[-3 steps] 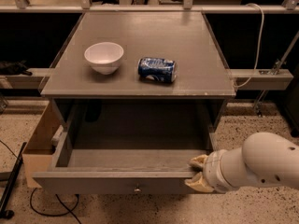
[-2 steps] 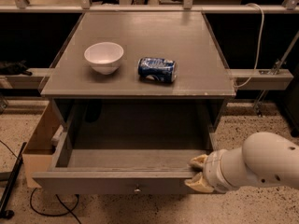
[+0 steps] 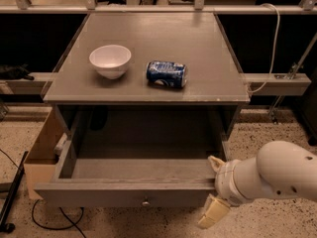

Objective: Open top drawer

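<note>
The gripper [image 3: 213, 190] sits at the lower right of the view, on the end of a thick white arm [image 3: 282, 177] that comes in from the right edge. Its two beige fingers [image 3: 214, 163] are spread apart, one reaching just behind the right end of the drawer front and the other hanging in front of and below it, so the front's corner lies between them; whether either finger presses on the wood cannot be told. That front belongs to the top drawer [image 3: 99, 196], which stretches away to the gripper's left and stands wide open, its grey box interior bare and exposed. The small round knob [image 3: 145, 201] sits at the middle of the front, well to the left of the gripper and untouched by it. Above and beyond the gripper is the grey table top [image 3: 198, 58] over the drawer. A blue can [image 3: 166, 74] lies on its side there, up and to the left of the gripper, with a white bowl [image 3: 110, 60] standing upright just beside it, further left. Far to the left, past the drawer's other end, an open cardboard box [image 3: 42, 148] stands on the speckled floor [image 3: 277, 133] against the cabinet's side. A white cable [image 3: 270, 43] hangs above the gripper, off the table's right edge.
</note>
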